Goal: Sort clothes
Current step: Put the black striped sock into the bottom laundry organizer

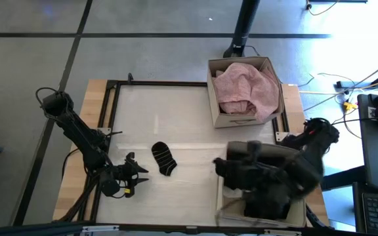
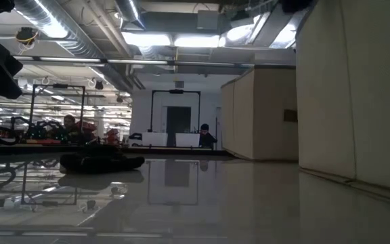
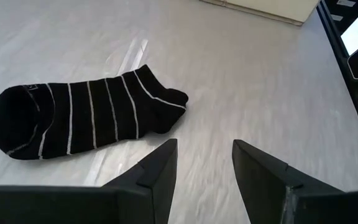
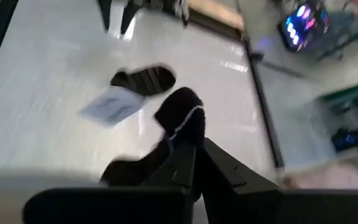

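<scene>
Left hand [image 1: 138,172] hovers low over the tabletop [image 1: 176,124], lower left of the high view, fingers [image 3: 157,171] spread apart with nothing between them. Just beyond its tips lies a black sock with thin white stripes [image 1: 164,158], flat on the white surface, near the middle of the high view; the left wrist view shows the same sock [image 3: 79,121] at frame left, apart from the fingers, not touched.

Right hand [image 4: 194,158] is pressed together, pinching a dark garment with a white-dotted edge [image 4: 182,121]; the cloth sticks up past the fingertips and hangs below them. In the high view the right arm is blurred at lower right, hand [image 1: 225,167] at the left edge of the lower cardboard box [image 1: 231,206], which holds dark fabric [image 1: 268,196]. Can't tell from that view whether the pinched piece is over the box or just beside it.

Upper cardboard box [image 1: 225,119], right of centre at the top of the tabletop, is filled with a pale pink garment [image 1: 248,88] that reaches over its front wall's edge.

Right wrist view also shows the striped sock [image 4: 143,79] farther off, and a pale tag-like patch [image 4: 109,107] next to it on the tabletop; can't tell what it is.

Low view: the sock [image 2: 100,163] is a low dark lump at left on the glossy surface, box walls at right.
</scene>
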